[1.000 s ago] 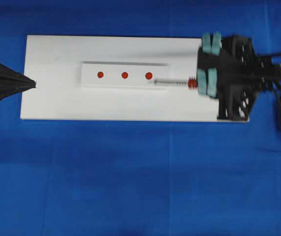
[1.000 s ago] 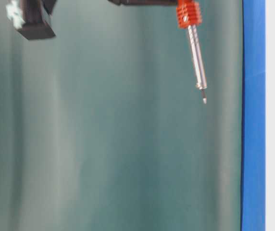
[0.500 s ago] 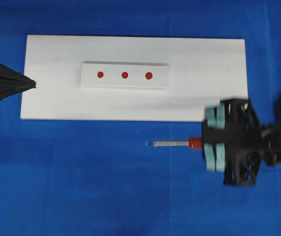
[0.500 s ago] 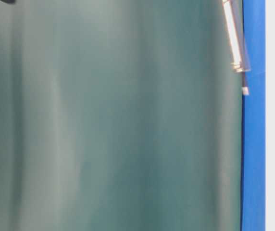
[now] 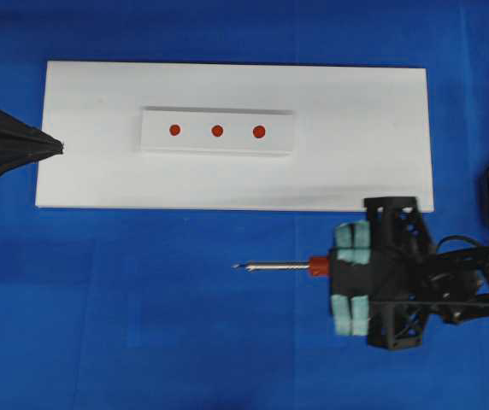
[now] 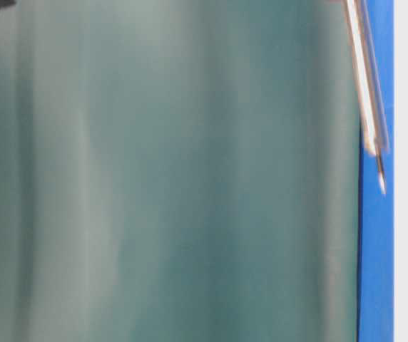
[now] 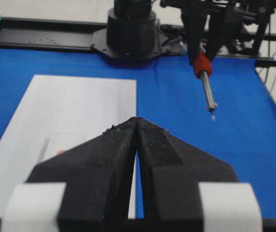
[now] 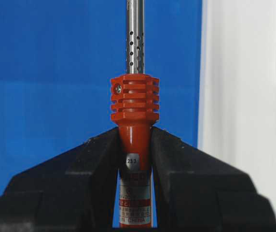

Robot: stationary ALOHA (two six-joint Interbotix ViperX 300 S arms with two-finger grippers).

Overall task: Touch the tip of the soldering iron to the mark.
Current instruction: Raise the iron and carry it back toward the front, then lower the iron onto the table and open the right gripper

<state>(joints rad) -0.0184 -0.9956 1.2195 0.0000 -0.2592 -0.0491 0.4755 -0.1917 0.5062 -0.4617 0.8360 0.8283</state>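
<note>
In the right wrist view, the right gripper (image 8: 134, 145) was seen clamped on the red-orange handle of the soldering iron (image 8: 134, 104), its perforated shaft pointing up the frame. Overhead, the iron was held over the blue mat (image 5: 142, 325) at lower right, tip leftward, clear of the white board (image 5: 356, 128). Farther up, three red marks (image 5: 217, 131) sat on a raised white strip (image 5: 159, 145). At the left edge, the left gripper (image 5: 56, 147) was seen with fingers pressed together, holding nothing.

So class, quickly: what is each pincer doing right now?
Left pincer: closed, holding nothing.
Right pincer: closed on the soldering iron.
</note>
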